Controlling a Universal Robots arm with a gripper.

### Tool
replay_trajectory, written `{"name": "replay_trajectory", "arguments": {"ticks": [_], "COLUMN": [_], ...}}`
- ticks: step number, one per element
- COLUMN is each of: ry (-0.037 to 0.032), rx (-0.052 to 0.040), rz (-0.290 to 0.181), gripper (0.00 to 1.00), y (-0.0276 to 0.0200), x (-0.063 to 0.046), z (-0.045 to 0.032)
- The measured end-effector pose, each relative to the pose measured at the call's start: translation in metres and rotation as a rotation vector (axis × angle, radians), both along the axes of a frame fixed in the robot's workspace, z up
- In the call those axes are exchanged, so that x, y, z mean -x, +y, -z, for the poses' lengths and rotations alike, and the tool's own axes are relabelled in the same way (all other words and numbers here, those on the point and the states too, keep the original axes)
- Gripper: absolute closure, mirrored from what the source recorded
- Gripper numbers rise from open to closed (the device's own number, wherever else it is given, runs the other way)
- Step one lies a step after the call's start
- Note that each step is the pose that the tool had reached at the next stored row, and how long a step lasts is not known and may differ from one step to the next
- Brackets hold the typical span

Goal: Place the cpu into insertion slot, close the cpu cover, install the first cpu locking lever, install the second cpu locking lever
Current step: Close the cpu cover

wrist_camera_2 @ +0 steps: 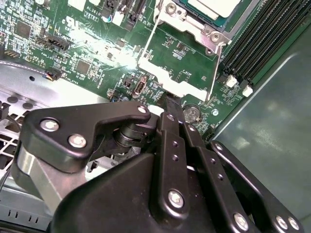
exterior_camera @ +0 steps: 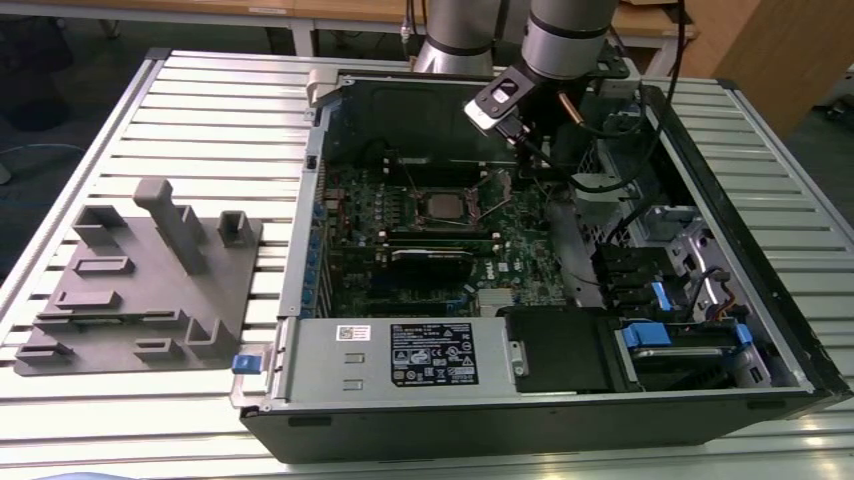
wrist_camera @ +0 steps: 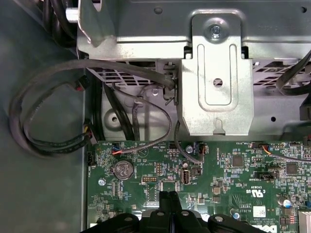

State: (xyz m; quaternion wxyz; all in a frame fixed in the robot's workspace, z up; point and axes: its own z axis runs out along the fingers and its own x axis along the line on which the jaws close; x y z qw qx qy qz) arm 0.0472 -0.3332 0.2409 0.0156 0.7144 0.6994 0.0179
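The cpu (exterior_camera: 445, 207) lies in the insertion slot (exterior_camera: 416, 190) on the green motherboard, its silver top (wrist_camera_2: 214, 6) showing inside the metal rim (wrist_camera_2: 194, 26). The cpu cover (wrist_camera_2: 165, 80) stands raised off the slot as a bright silver plate. Two thin wire levers (wrist_camera_2: 151, 41) (wrist_camera_2: 214, 68) run along its sides, both lifted. My gripper (exterior_camera: 538, 160) reaches into the case beside the slot on the exterior view's right. It is shut with nothing in it, and its tips (wrist_camera_2: 167, 99) (wrist_camera: 167, 198) are right at the cover's free edge. I cannot tell whether they touch it.
Black memory slots (wrist_camera_2: 252, 43) run beside the socket. A coin battery (wrist_camera_2: 192, 113) (wrist_camera: 122, 168) sits close to the fingertips. Cables (wrist_camera: 43, 141) and a metal drive cage (wrist_camera: 216, 82) lie past the board's edge. A grey fixture (exterior_camera: 140, 280) stands outside the case.
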Motion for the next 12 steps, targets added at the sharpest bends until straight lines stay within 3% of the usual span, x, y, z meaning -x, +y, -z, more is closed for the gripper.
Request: {"name": "replay_trajectory", "arguments": {"ticks": [4,12], "ry": [0.0113,0.0154], "rx": [0.0009,0.0009], "rz": [0.0,0.0], "gripper": [0.89,0.89], "y": [0.0,0.0], "x": [0.0,0.0], "z": [0.0001,0.0001]}}
